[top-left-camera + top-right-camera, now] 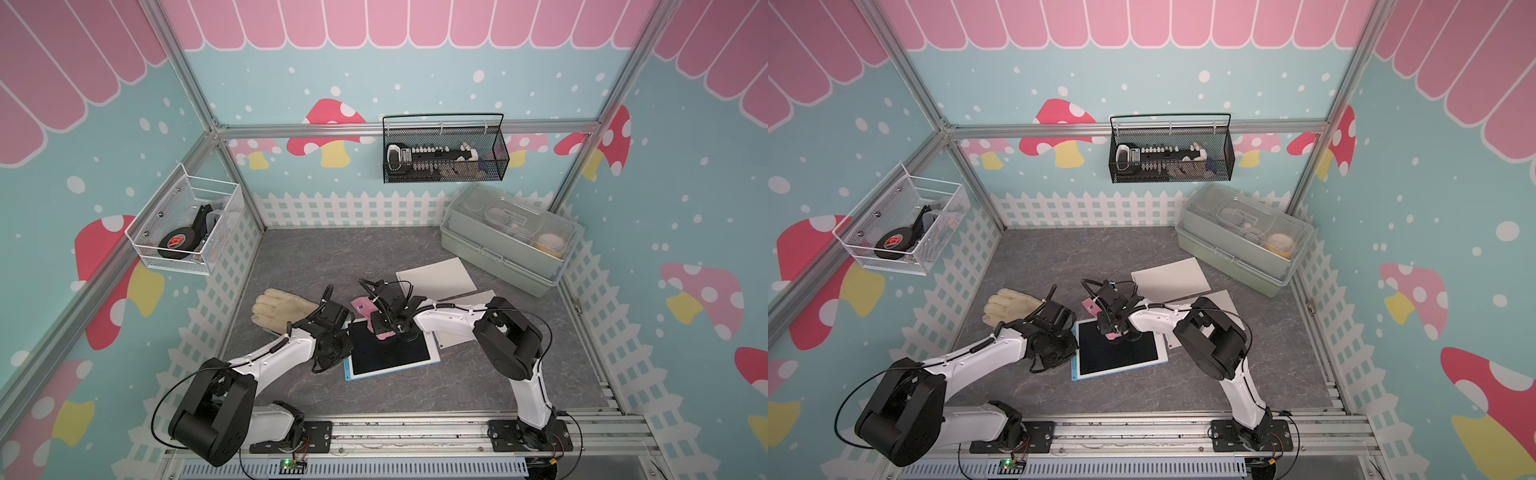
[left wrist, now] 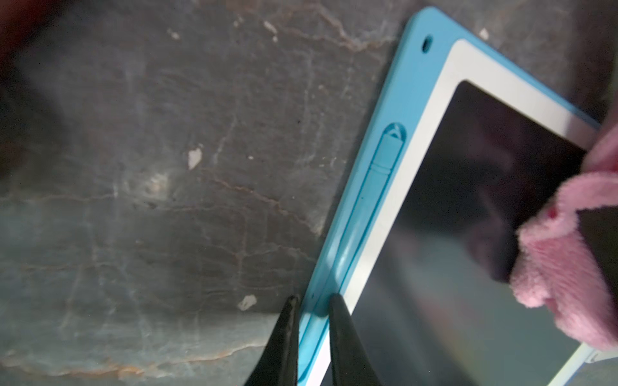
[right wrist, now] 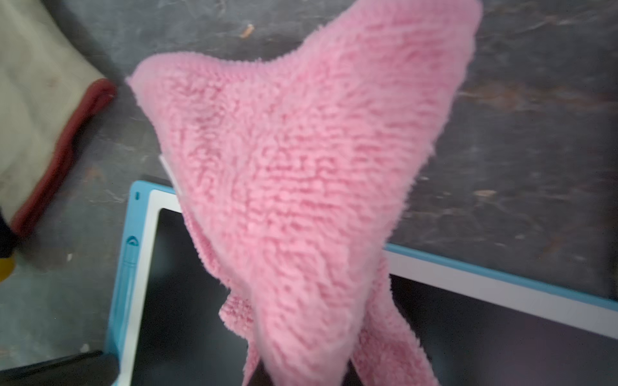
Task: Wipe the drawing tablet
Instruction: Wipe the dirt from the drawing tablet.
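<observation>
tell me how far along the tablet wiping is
Done: the right tool grips the pink cloth, and the left tool pinches the blue edge of the drawing tablet. In hand: the cloth rests on the screen's far part. Left: the near screen is uncovered; whether it has been wiped cannot be told.

Both arms are the same make: the left arm (image 1: 270,362) and right arm (image 1: 446,319) have glossy white links joined by bulky black joint housings (image 1: 509,343). Thin black cables (image 1: 153,415) loop loose alongside, with a coiled stretch (image 1: 279,344) at centre-left. Black base plates (image 1: 316,430) carry silver screws at the bottom of the frame. The left end effector (image 2: 312,300) has tapered black fingers (image 2: 347,344).
</observation>
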